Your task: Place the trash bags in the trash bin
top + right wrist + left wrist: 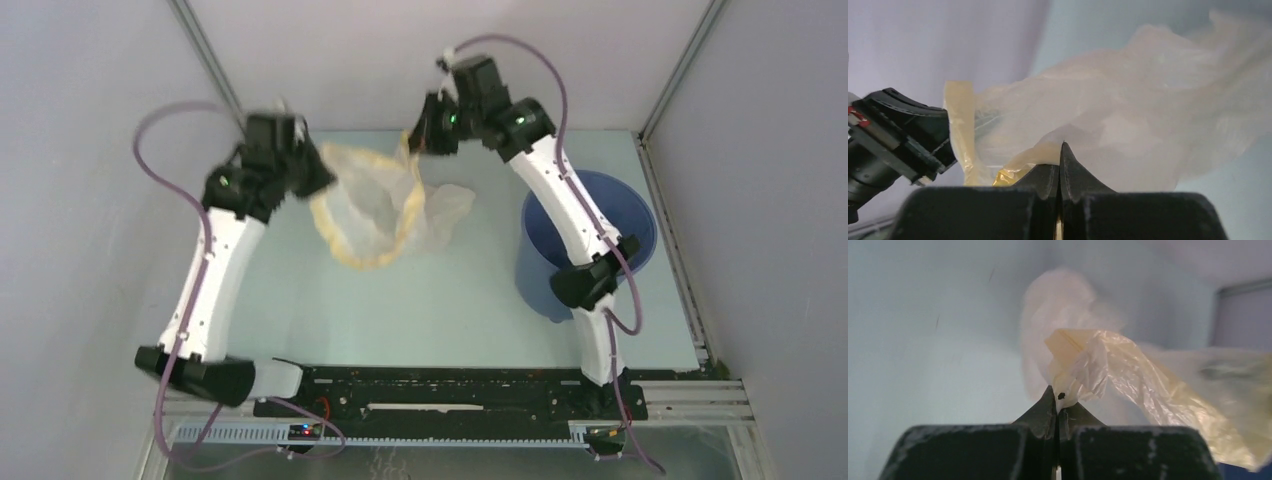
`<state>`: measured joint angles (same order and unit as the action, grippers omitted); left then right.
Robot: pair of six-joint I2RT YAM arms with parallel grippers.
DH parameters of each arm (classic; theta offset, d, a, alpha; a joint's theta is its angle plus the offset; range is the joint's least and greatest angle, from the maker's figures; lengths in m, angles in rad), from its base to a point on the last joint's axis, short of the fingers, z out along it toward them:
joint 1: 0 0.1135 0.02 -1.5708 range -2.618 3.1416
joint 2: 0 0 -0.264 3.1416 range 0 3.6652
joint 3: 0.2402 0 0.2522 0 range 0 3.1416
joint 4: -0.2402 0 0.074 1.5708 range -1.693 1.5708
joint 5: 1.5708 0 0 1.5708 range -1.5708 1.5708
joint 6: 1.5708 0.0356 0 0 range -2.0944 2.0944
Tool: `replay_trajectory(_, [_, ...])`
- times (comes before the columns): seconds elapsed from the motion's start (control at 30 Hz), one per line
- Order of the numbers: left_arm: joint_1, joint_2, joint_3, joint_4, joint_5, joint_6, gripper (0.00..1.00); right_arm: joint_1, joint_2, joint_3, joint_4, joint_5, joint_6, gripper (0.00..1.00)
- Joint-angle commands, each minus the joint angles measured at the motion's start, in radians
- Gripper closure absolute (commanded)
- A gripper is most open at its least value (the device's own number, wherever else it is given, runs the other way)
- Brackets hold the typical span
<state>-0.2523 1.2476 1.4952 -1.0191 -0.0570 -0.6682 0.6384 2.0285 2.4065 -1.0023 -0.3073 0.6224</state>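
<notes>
Crinkly plastic, the trash bag point(385, 205) hangs between my left gripper point(1057, 399) and right gripper point(1062, 150), both pinched on its rim. I should shake the bag open with both.

Left pincer point(1058, 409) jaws pressed together, bag point(1148, 385) edge pinched at tips. Bag thin, crinkled, cream-yellow, bunched just above tips, trailing off right. Paler lobe rises behind, blurred.
</notes>
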Motion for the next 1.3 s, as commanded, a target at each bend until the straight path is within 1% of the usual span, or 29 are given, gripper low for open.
replay_trajectory(0.0, [-0.022,0.092,0.736,-0.025,-0.059,0.132,1.0,-0.018,-0.016,0.566,0.005,-0.102,0.039,1.0])
replay_trajectory(0.03, [-0.058,0.052,0.763,0.013,-0.083,0.177,1.0,0.019,-0.128,0.457,0.088,-0.078,-0.037,1.0])
replay_trajectory(0.07, [-0.113,-0.022,0.707,0.098,-0.12,0.235,1.0,0.083,-0.27,0.284,0.236,-0.016,-0.166,1.0])
replay_trajectory(0.1, [-0.157,-0.115,0.56,0.259,-0.147,0.281,1.0,0.168,-0.427,-0.074,0.412,0.093,-0.307,1.0])
replay_trajectory(0.13, [-0.176,-0.224,0.38,0.373,-0.157,0.288,1.0,0.262,-0.581,-0.358,0.606,0.214,-0.433,1.0])
replay_trajectory(0.17, [-0.177,-0.318,0.197,0.471,-0.171,0.257,1.0,0.324,-0.69,-0.572,0.765,0.293,-0.507,1.0])
replay_trajectory(0.2, [-0.177,-0.401,0.03,0.505,-0.215,0.208,1.0,0.339,-0.753,-0.708,0.831,0.339,-0.503,1.0])
replay_trajectory(0.23, [-0.174,-0.454,-0.093,0.49,-0.274,0.154,1.0,0.304,-0.77,-0.767,0.809,0.358,-0.446,1.0])
replay_trajectory(0.27, [-0.169,-0.485,-0.206,0.443,-0.315,0.105,1.0,0.266,-0.763,-0.803,0.748,0.35,-0.385,1.0])
replay_trajectory(0.3, [-0.163,-0.497,-0.298,0.392,-0.313,0.065,1.0,0.233,-0.744,-0.843,0.691,0.325,-0.345,1.0])
replay_trajectory(0.4, [-0.151,-0.444,-0.542,0.308,-0.149,0.027,1.0,0.21,-0.658,-0.965,0.544,0.263,-0.314,1.0])
replay_trajectory(0.47, [-0.149,-0.364,-0.638,0.259,0.001,0.003,1.0,0.209,-0.589,-1.039,0.465,0.21,-0.306,1.0])
replay_trajectory(0.5, [-0.155,-0.333,-0.657,0.241,0.07,0.006,1.0,0.21,-0.554,-1.06,0.431,0.191,-0.294,1.0])
replay_trajectory(0.57, [-0.176,-0.322,-0.678,0.237,0.104,0.002,1.0,0.209,-0.479,-1.071,0.362,0.154,-0.255,1.0])
replay_trajectory(0.63, [-0.177,-0.353,-0.658,0.254,0.099,0.012,1.0,0.203,-0.427,-1.06,0.337,0.102,-0.23,1.0])
replay_trajectory(0.67, [-0.176,-0.363,-0.618,0.276,0.091,0.025,1.0,0.198,-0.417,-1.038,0.328,0.087,-0.223,1.0])
replay_trajectory(0.73, [-0.164,-0.348,-0.496,0.305,0.093,0.063,1.0,0.172,-0.399,-0.908,0.293,0.07,-0.222,1.0])
replay_trajectory(0.77, [-0.154,-0.323,-0.41,0.298,0.09,0.091,1.0,0.151,-0.387,-0.824,0.264,0.075,-0.222,1.0])
replay_trajectory(0.83, [-0.13,-0.24,-0.187,0.25,0.047,0.131,1.0,0.086,-0.343,-0.605,0.201,0.08,-0.209,1.0])
replay_trajectory(0.93, [-0.092,-0.097,0.231,0.159,0.018,0.149,1.0,0.023,-0.247,-0.199,0.06,0.051,-0.181,1.0])
replay_trajectory(1.0, [-0.087,-0.015,0.485,0.125,0.021,0.149,1.0,0.01,-0.184,0.096,-0.042,0.072,-0.192,1.0])
replay_trajectory(1.03, [-0.086,0.015,0.592,0.113,0.031,0.139,1.0,0.009,-0.177,0.182,-0.06,0.081,-0.201,1.0])
replay_trajectory(1.07, [-0.084,0.032,0.652,0.112,0.046,0.122,1.0,0.01,-0.199,0.196,-0.041,0.082,-0.218,1.0])
replay_trajectory(1.1, [-0.084,0.034,0.67,0.122,0.074,0.101,1.0,0.014,-0.242,0.144,0.005,0.081,-0.227,1.0])
replay_trajectory(1.13, [-0.084,0.012,0.639,0.142,0.101,0.081,1.0,0.017,-0.337,0.019,0.085,0.076,-0.222,1.0])
replay_trajectory(1.17, [-0.084,-0.023,0.565,0.173,0.125,0.061,1.0,0.018,-0.423,-0.143,0.179,0.058,-0.212,1.0])
replay_trajectory(1.2, [-0.084,-0.065,0.449,0.215,0.147,0.033,1.0,0.017,-0.498,-0.313,0.295,0.038,-0.193,1.0])
replay_trajectory(1.23, [-0.084,-0.116,0.317,0.252,0.16,0.01,1.0,0.016,-0.571,-0.527,0.388,0.027,-0.167,1.0])
replay_trajectory(1.27, [-0.084,-0.162,0.191,0.273,0.162,-0.022,1.0,0.014,-0.625,-0.654,0.455,0.024,-0.127,1.0])
